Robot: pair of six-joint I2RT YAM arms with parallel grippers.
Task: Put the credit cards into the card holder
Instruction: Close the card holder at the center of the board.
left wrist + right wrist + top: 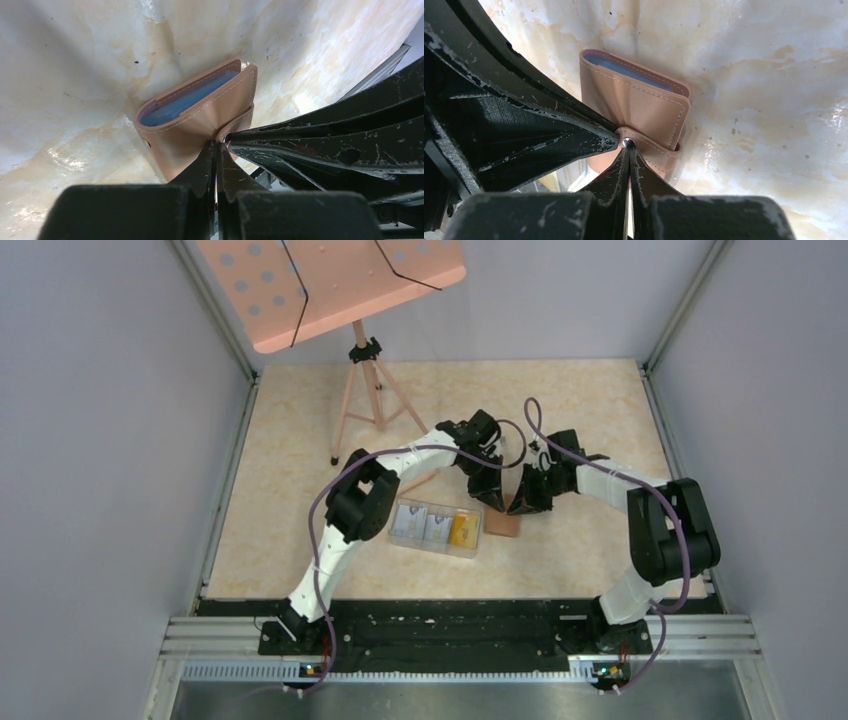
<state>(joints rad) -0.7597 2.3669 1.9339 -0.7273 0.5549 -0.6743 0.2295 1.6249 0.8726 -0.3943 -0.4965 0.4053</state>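
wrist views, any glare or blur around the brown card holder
Left wrist: card holder sharp, bright glare on the table right of it, left gripper soft at the bottom. Right wrist: same sharpness, shiny table patches at right, right gripper blurred up close.

Tan holder (639,105) on the marbled table (764,75), with bluish plastic sleeves in its top slot. A strap (659,147) wraps over the holder's near edge and has a metal snap (626,143) on it. The right gripper (628,152) comes in from below the holder, jaws pressed together, tips right at the snap. The left gripper (613,138) pokes in from the holder's left, closed too, tips at the same spot. Can't tell if either's actually pinching the strap.
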